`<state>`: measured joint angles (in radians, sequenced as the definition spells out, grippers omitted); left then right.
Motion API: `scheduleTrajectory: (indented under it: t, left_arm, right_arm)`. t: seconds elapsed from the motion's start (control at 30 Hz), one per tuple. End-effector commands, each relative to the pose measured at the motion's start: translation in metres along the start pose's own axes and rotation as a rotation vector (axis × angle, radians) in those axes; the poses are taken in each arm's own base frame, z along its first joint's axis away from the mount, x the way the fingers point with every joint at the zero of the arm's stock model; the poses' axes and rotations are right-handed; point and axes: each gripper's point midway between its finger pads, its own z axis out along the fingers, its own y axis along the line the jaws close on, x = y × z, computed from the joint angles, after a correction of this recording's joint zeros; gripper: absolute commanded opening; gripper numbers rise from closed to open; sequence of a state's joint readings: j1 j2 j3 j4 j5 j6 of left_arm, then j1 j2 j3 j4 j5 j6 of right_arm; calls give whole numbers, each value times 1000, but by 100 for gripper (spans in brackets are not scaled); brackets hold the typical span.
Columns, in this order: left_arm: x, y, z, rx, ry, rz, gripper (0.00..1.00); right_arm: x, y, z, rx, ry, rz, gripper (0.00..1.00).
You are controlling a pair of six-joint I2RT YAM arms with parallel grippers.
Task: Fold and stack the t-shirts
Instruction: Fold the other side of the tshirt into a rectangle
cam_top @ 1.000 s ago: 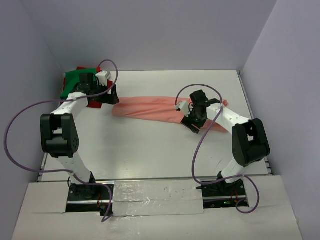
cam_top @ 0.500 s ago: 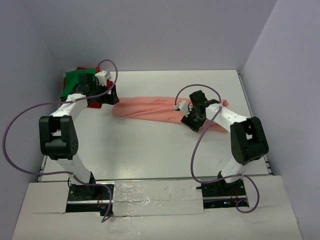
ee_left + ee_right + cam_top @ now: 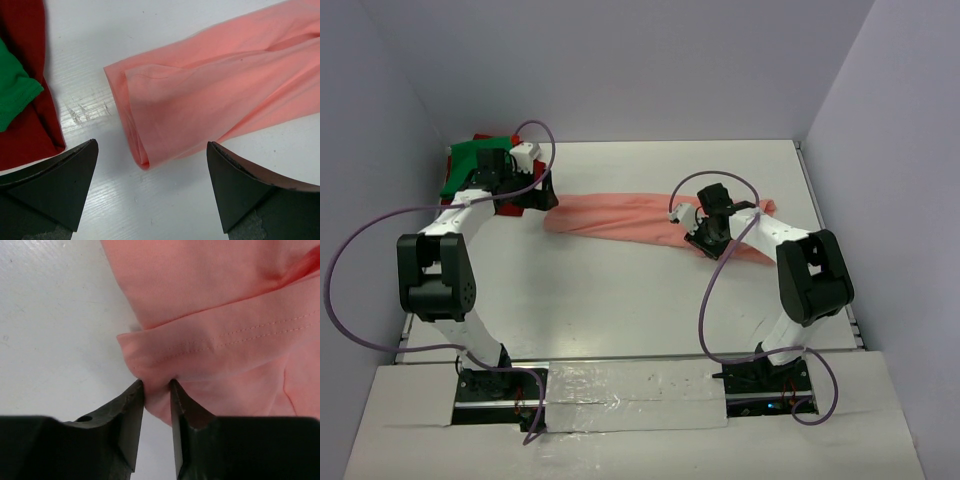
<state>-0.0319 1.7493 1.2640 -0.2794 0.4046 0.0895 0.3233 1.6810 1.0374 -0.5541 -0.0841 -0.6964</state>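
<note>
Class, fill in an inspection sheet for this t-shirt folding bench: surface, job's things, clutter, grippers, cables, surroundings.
Surface: white table, scuffed near the left arm's working spot.
Job's things: salmon-pink t-shirt lies as a long band across the middle; green t-shirt lies on dark red t-shirt at the far left corner.
Clutter: nothing seen.
Grippers: left gripper open over the pink shirt's left end; right gripper pinched shut on a hem fold near its right end.
Cables: purple cables loop off both arms.
Surroundings: plain pale walls on three sides.
</note>
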Motion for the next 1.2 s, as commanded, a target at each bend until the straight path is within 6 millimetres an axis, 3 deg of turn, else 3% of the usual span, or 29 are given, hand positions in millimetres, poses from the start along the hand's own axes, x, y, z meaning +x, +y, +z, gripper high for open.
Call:
scheduleTrajectory:
  t: [0.0,0.23,0.43,0.6,0.83,1.03,1.17]
  left_arm:
    - [-22,-8,-12,14,-78,31,99]
    - [-23,-9,-13,18,-84,35,99]
    - [-22,-10,-14,21,-87,36,99]
    - [-21,-11,-15,24,-88,37,99]
    - [-21,-12,-15,27,-87,38,99]
    - [-20,-12,-14,32,-86,38,99]
    - [-20,-12,-13,34,-85,35,99]
  right_arm:
    - [-4,-3,3,17,-19,-3,31]
    - [-9,-12,3,63,-40,12,12]
    - [-28,-43,-10,177,-105,69,1]
    - [-41,-73,-23,281,-138,111,0]
    - [-52,-98,-29,377,-155,156,0]
    - [-51,-124,-32,481,-137,234,0]
    - [-38,-145,-32,560,-87,303,0]
